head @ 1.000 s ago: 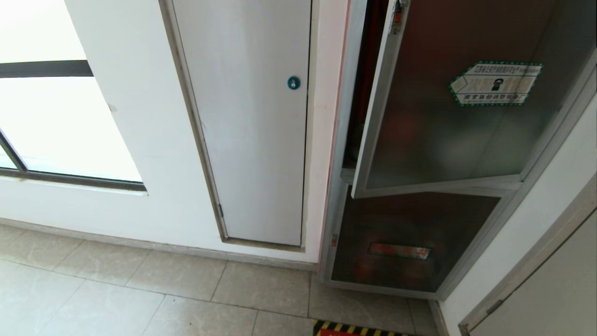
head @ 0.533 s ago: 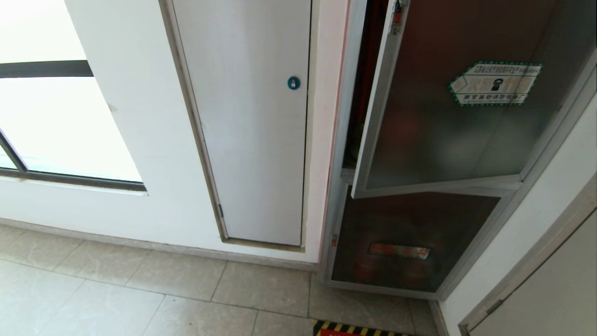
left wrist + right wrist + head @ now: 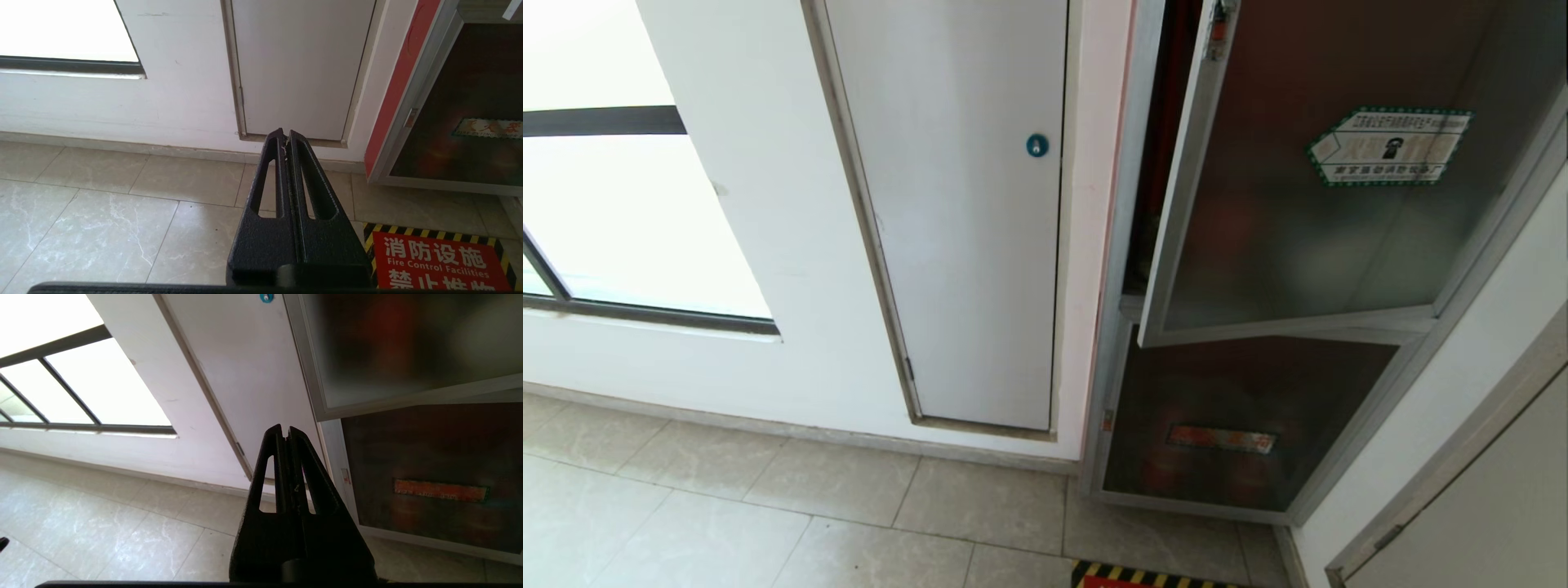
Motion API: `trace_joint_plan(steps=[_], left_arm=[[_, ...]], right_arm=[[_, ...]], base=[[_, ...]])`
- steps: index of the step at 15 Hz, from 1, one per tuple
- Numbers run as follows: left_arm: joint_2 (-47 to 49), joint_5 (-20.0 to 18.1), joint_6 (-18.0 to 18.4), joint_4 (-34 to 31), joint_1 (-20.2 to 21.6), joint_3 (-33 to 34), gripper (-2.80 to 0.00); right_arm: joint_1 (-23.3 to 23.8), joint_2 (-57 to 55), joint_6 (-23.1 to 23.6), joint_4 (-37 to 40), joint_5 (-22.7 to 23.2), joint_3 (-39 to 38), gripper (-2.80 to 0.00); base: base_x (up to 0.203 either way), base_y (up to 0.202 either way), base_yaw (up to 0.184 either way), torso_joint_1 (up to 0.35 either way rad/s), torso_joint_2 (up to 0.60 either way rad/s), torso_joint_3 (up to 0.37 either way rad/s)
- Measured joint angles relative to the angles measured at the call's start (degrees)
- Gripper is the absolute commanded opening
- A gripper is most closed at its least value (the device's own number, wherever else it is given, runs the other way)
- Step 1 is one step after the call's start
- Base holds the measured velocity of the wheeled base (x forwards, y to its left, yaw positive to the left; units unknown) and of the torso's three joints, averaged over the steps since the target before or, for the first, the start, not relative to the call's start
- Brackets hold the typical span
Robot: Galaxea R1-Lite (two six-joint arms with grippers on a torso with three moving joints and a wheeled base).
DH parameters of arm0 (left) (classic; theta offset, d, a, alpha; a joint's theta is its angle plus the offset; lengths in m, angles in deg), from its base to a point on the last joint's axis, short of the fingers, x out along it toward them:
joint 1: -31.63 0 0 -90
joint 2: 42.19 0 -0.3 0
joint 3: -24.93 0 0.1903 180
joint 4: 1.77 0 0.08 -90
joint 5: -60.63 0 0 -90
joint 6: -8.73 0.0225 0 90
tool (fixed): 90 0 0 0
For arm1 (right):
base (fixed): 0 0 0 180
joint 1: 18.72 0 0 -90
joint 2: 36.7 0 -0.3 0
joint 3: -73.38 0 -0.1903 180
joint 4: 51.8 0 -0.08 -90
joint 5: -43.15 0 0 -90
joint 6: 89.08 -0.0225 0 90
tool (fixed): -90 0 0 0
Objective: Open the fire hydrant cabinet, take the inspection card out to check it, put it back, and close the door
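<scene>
**Cabinet door ajar, both grippers empty**

The door, dark tinted glass in a grey aluminium frame, stands swung partly out from the fire hydrant cabinet, its free edge towards the white panel and its hinge side by the right-hand wall. A green-bordered sticker sits high on the glass and a small red latch near the top of the free edge. Through the narrow gap only dark red interior shows; the inspection card is not visible in any view, so whether it lies inside cannot be told. Below the door is a smaller dark glass panel with a red label.

Left of the cabinet is the plain white panel with its blue round lock, then a window above the tiled floor.

The right gripper points towards the door's lower corner with its fingers pressed together on nothing, well apart from the frame. The left gripper is parked low over the floor, fingers likewise pressed together and empty.

With the door neither wide nor shut, I cannot tell which step is in hand: opening or closing. If opening, the next move calls for swinging the free edge wider; if closing, pushing it flush until the latch meets the frame.
</scene>
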Motion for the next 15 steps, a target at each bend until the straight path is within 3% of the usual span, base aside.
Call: trace_joint_plan(steps=[5, 15], left_arm=[[0.0, 0.0, 0.0, 0.0, 0.0, 0.0, -2.80], [0.0, 0.0, 0.0, 0.0, 0.0, 0.0, -2.80]], right_arm=[[0.0, 5.9, 0.4, 0.9, 0.0, -2.7, -2.80], [0.6, 14.0, 7.1, 1.9, -0.1, -6.6, -2.80]], base=[[0.000, 0.000, 0.000, 0.000, 0.00, 0.000], [0.000, 0.000, 0.000, 0.000, 0.00, 0.000]])
